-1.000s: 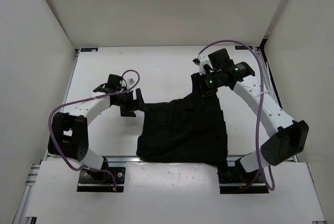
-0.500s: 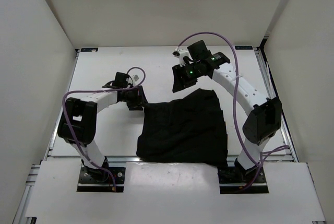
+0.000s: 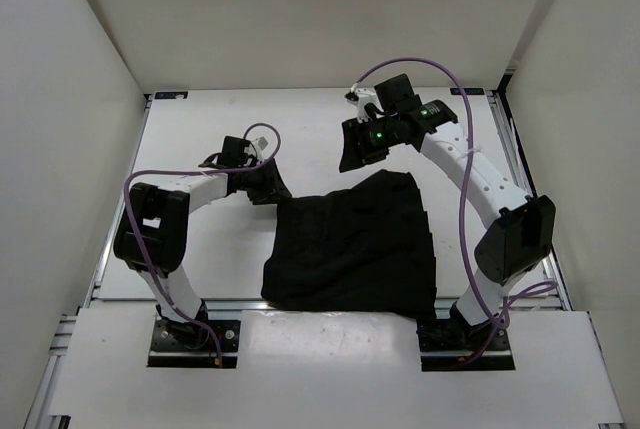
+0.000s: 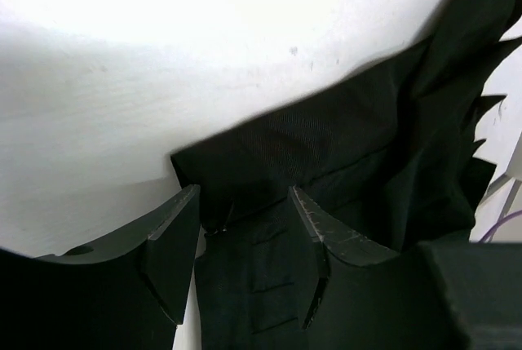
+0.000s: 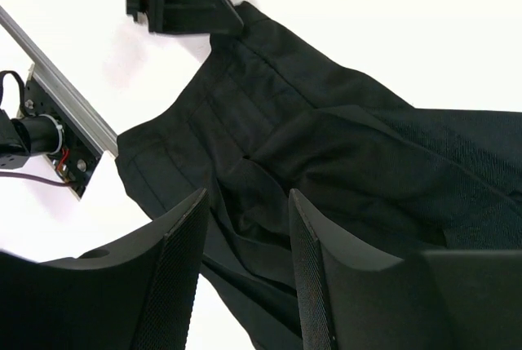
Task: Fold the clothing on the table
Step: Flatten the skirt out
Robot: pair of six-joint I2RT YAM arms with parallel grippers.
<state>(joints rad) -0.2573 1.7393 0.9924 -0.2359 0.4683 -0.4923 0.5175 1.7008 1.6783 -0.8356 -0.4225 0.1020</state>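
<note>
The black clothing (image 3: pixel 350 249) lies crumpled on the white table (image 3: pixel 200 239), reaching its front rail. My left gripper (image 3: pixel 272 187) sits low at the garment's far-left corner. In the left wrist view the left gripper (image 4: pixel 243 203) has its jaws apart on either side of that corner of the clothing (image 4: pixel 342 138), with fabric lying between them. My right gripper (image 3: pixel 355 154) hovers above the table just past the garment's far edge. In the right wrist view the right gripper (image 5: pixel 246 203) is open and empty, with the folds of the clothing (image 5: pixel 342 146) well below it.
White walls enclose the table on three sides. The aluminium rail (image 3: pixel 330 306) runs along the front edge, and both arm bases are bolted below it. Purple cables (image 3: pixel 420 67) loop off both arms. Bare tabletop lies beyond and to the left of the garment.
My left gripper slid right to the garment's far-left corner and its jaws narrowed. My right arm swung left and moved off the far edge, where a raised fold now shows.
</note>
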